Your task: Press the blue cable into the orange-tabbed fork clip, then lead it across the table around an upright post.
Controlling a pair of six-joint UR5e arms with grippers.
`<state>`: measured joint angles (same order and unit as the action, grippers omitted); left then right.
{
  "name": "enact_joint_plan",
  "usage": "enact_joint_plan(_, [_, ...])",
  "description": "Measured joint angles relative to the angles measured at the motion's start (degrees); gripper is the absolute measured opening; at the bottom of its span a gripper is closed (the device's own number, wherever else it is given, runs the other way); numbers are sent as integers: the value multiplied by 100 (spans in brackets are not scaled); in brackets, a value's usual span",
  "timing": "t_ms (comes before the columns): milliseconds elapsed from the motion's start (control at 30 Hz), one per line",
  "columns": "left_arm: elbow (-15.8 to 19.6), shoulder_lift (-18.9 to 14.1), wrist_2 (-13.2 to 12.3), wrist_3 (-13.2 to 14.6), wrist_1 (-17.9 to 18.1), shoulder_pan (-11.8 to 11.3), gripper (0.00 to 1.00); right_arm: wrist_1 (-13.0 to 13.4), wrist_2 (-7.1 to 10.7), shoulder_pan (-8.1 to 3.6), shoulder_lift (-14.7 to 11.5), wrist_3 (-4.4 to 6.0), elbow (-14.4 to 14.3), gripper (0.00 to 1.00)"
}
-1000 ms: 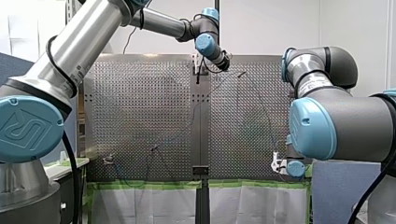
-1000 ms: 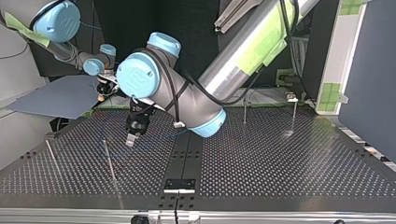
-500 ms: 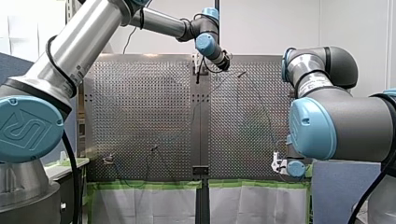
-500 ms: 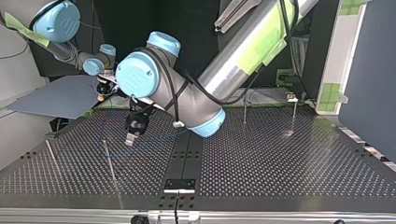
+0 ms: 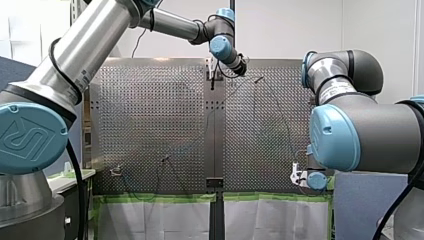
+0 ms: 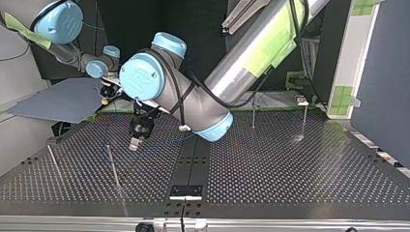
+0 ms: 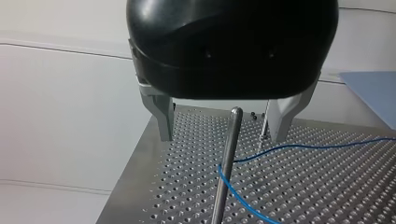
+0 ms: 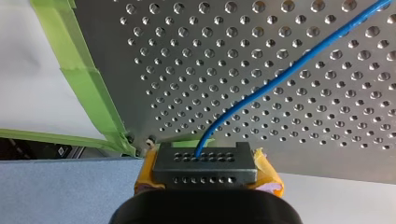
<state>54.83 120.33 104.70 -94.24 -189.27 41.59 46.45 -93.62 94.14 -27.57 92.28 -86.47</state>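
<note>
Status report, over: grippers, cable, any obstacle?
Left gripper open, upright post just ahead. Right gripper shut on blue cable. Cable bends at post. No obstacle seen.

Lower right of the top view, the bare plate (image 6: pixel 300 169) gives open passage. At left, two thin posts (image 6: pixel 114 169) stand close together, a blue cable (image 7: pixel 303 146) strung low beside them, and my left arm's elbow (image 6: pixel 193 108) hangs over the middle. Two further posts (image 6: pixel 253 114) guard the upper right.

My left gripper (image 6: pixel 133 143): a slight drift
It has edged a touch nearer the upright post; my elbow followed it
</note>
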Motion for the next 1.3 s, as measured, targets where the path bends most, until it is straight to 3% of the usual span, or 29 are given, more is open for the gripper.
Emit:
enact_joint_plan(933, [35, -28, -44, -82, -18, 24, 99, -66, 18, -14, -2, -38, 8, 0])
enact_joint_plan(1300, [61, -65, 133, -77, -81, 95, 99, -78, 17, -12, -1, -45, 10, 0])
